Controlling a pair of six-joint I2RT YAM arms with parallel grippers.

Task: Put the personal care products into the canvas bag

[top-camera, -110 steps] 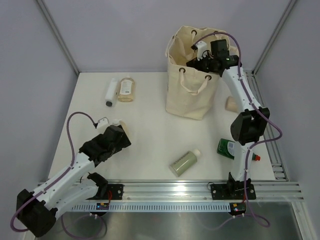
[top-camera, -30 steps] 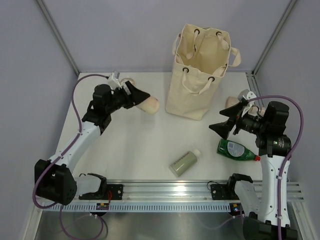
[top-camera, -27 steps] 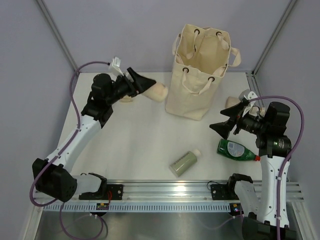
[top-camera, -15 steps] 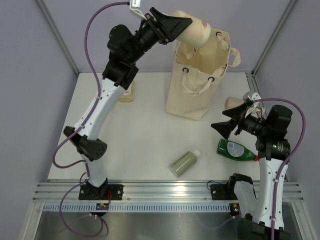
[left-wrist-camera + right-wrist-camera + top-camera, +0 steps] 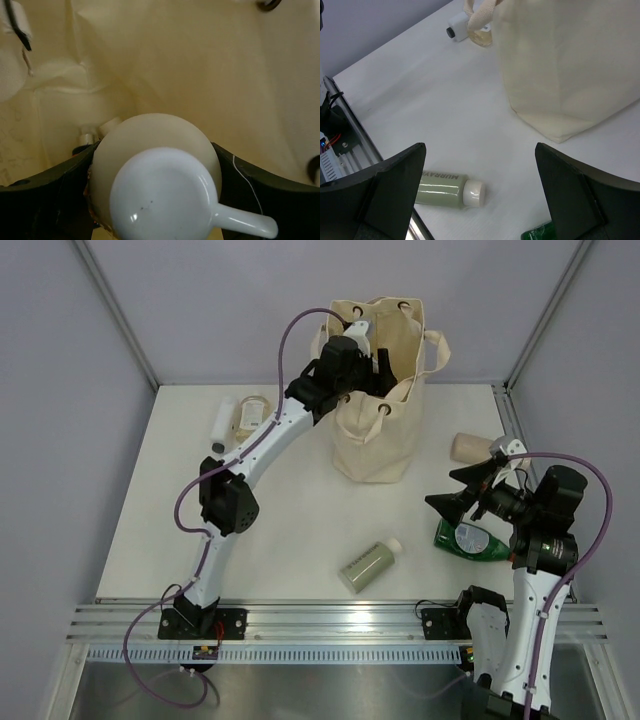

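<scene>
My left gripper point(image 5: 373, 368) is down inside the cream canvas bag point(image 5: 385, 445). It is shut on a peach pump bottle point(image 5: 150, 140) with a white cap point(image 5: 162, 197), held between both fingers point(image 5: 55, 197). Other bottle caps point(image 5: 107, 127) lie at the bag's bottom. My right gripper point(image 5: 466, 491) is open and empty, above the table right of the bag. A sage bottle point(image 5: 368, 565) lies at the front; it also shows in the right wrist view point(image 5: 442, 189). A dark green bottle point(image 5: 468, 538) lies under my right gripper. A peach bottle point(image 5: 470, 447) lies right of the bag.
An amber bottle point(image 5: 250, 418) and a white tube point(image 5: 221, 426) lie at the back left, also seen past the bag point(image 5: 570, 65) in the right wrist view as a tube point(image 5: 457, 26). The aluminium rail point(image 5: 340, 618) runs along the near edge.
My left arm lifted the peach pump bottle from the table, swung it over the bag and lowered it inside. The bag has shifted a little left. My right arm has moved out of the bag to the right side of the table.
</scene>
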